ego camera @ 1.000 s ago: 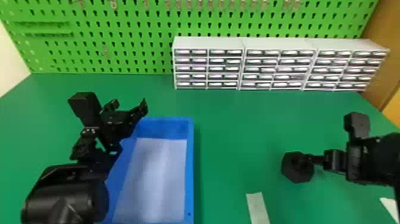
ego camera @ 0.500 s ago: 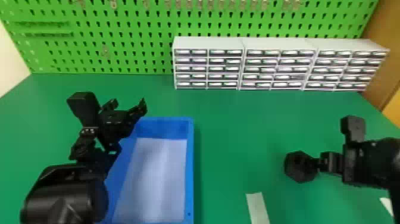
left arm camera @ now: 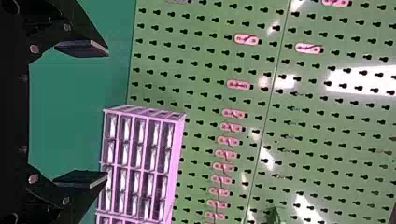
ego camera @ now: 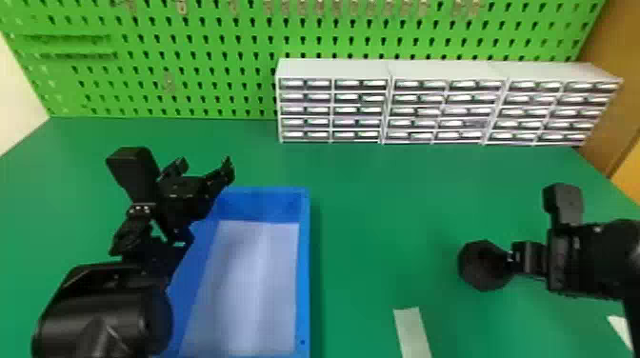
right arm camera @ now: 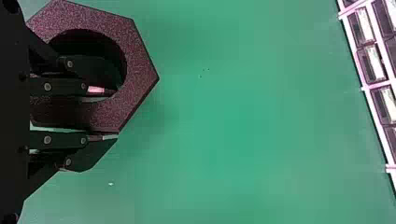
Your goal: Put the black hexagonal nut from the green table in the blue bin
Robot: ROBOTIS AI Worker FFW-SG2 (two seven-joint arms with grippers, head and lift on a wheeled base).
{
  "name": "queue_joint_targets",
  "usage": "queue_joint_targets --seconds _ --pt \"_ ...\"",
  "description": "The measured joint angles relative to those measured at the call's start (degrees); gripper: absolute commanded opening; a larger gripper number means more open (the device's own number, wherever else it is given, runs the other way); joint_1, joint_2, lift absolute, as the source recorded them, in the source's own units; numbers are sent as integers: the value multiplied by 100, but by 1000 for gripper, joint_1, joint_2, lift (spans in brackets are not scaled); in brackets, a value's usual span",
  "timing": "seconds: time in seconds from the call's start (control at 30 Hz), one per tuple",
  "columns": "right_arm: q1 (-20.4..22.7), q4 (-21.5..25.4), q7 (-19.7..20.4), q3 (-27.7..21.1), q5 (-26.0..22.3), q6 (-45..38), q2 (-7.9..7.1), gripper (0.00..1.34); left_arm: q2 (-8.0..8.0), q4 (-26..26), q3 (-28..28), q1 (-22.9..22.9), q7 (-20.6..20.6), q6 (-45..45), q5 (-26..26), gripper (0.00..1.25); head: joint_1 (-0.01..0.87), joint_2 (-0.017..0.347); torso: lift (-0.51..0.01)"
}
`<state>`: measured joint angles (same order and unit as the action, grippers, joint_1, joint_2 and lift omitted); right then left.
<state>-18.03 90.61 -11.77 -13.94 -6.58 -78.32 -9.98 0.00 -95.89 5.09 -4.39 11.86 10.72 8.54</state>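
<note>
Black nut, its wall pinched in my right gripper, not yet raised, towards the worktop's right edge; my left gripper gapes near the blue bin's far edge.

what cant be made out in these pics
- bin, left side: head view, behind the left arm
- strip, near end: head view, cut off by bottom edge
- nut, part: right wrist view, behind the right gripper
- drawer contents: head view, too small

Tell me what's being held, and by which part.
The right gripper holds the black hexagonal nut by one side of its ring, one finger in the hole, the other outside.
</note>
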Motion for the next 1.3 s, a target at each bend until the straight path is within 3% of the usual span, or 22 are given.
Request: queue_joint_targets --seconds 0.9,1.3 --pt "109 568 0 84 -409 343 -31 324 0 0 3 34 -16 -9 -26 919 686 51 -97" --pt "398 695 0 252 -766 2015 -38 307 0 9 -17 34 -35 -9 -21 919 686 51 -97"
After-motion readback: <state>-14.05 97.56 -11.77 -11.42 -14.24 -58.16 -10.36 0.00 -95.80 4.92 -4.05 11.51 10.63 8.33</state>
